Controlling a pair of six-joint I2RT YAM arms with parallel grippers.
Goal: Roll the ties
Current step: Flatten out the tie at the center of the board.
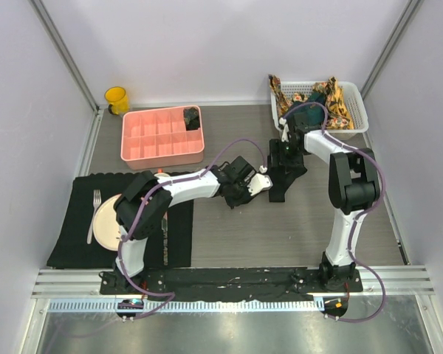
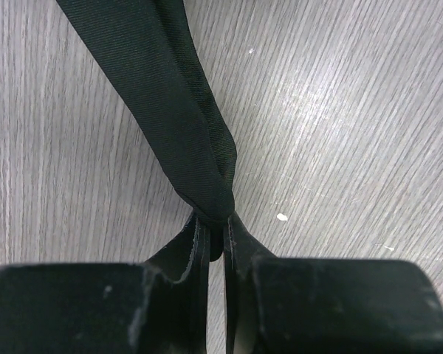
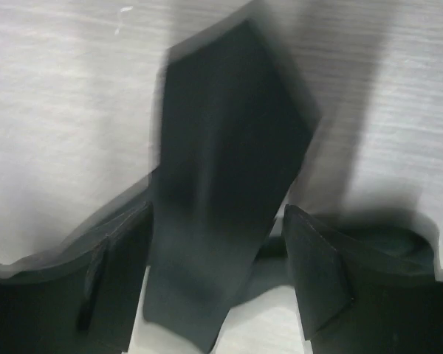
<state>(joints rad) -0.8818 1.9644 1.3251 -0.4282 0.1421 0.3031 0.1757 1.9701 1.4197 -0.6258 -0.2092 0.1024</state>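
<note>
Left pincer [image 2: 215,225] clamps black tie [image 2: 170,110] at its bunched end; right pincer [image 3: 218,221] wide, broad tip between its jaws; advise taut cloth, edges aligned for rolling.

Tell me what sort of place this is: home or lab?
Probably a lab test cell: plain enclosure walls, arms bolted to a rail, staged props like the pink tray and basket.

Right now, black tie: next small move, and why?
Probably close the right hand on the wide tip of the black tie. The left hand is shut on the narrow end, and the right hand stands open around the wide tip, so only the left has a grip.
</note>
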